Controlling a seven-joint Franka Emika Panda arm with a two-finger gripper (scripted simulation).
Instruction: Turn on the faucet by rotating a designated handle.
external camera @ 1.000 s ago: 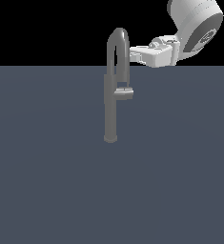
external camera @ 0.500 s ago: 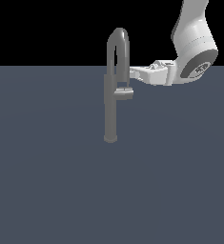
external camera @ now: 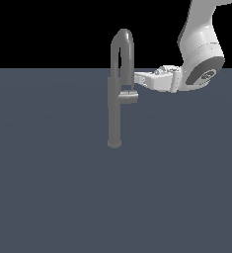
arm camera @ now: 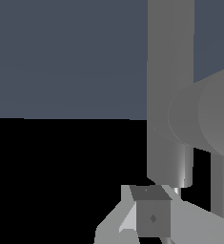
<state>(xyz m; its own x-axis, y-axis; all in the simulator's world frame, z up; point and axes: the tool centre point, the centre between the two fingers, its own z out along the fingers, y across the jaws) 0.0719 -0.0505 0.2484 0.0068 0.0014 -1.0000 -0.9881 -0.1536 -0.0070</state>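
The faucet (external camera: 114, 116) is a tall grey column with a gooseneck spout, standing upright on the dark floor. The handle (external camera: 129, 97), a short stubby cylinder, sticks out of the column toward the exterior view's right. My gripper (external camera: 137, 78) reaches in level from that side. Its tips are just above the handle and beside the spout's hanging end. The fingers look pressed together with nothing between them. In the wrist view the faucet (arm camera: 170, 71) and the handle (arm camera: 206, 114) loom close beyond the gripper (arm camera: 149, 212).
The white arm (external camera: 199, 54) comes down from the exterior view's upper right. A flat dark grey floor (external camera: 53, 188) spreads around the faucet's base.
The arm has come down and moved toward the faucet, bringing the fingertips from beside the spout's arch to just above the handle. The handle has not visibly turned.
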